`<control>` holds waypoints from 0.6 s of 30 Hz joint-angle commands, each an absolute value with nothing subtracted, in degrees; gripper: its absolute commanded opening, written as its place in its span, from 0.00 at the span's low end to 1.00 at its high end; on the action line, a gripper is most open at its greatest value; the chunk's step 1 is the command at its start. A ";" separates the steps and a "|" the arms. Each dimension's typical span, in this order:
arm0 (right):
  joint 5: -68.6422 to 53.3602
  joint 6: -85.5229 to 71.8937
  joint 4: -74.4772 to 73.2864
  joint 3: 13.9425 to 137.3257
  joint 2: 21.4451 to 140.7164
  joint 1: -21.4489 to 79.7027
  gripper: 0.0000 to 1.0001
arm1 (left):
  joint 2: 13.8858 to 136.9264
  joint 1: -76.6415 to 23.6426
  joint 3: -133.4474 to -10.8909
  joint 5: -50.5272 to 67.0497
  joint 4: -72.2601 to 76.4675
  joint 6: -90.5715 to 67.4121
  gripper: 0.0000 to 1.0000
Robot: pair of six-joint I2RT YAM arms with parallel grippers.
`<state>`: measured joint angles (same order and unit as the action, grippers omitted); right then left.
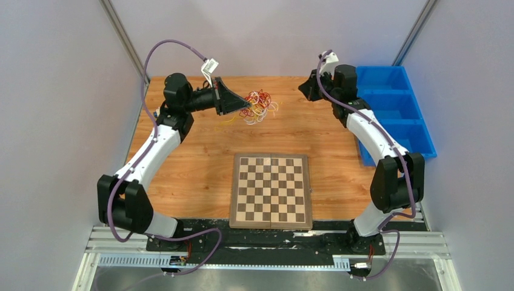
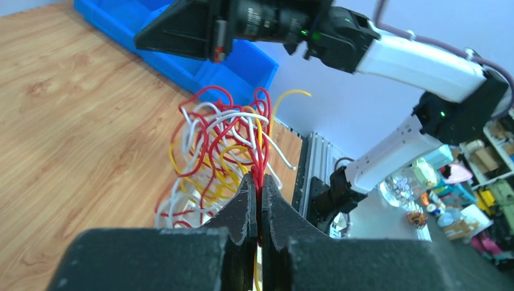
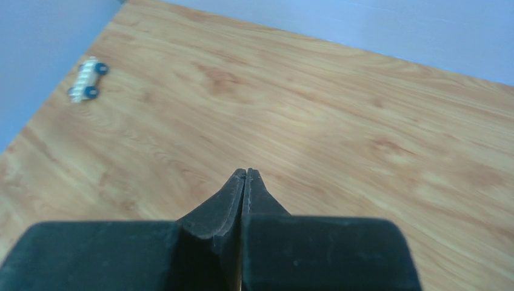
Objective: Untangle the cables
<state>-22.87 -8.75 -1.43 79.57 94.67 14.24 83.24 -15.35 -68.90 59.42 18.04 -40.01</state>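
The cables (image 1: 259,105) are a small tangle of thin red, white and yellow wires at the back middle of the wooden table. My left gripper (image 1: 245,104) is at the tangle's left edge, shut on several red strands. In the left wrist view the cables (image 2: 219,145) fan out beyond the left gripper (image 2: 259,185), with red strands pinched between the jaws. My right gripper (image 1: 303,91) hovers to the right of the tangle, apart from it. In the right wrist view it (image 3: 246,174) is shut and empty over bare wood.
An open chessboard (image 1: 271,190) lies at the front middle of the table. A blue compartment bin (image 1: 397,109) stands at the right edge and shows in the left wrist view (image 2: 182,63). A small white toy car (image 3: 86,79) lies near the left wall.
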 commanded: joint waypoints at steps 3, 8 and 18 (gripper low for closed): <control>-32.88 -4.92 -5.08 79.33 92.31 8.85 0.00 | 77.76 -13.65 -69.63 61.57 14.99 -35.60 0.00; -56.90 -9.13 -5.18 80.92 91.86 9.81 0.68 | 79.32 -13.54 -69.81 61.01 18.07 -38.62 0.00; -55.91 -20.53 9.49 78.62 90.46 17.93 0.99 | 84.02 -14.58 -71.22 65.02 30.68 -49.75 0.00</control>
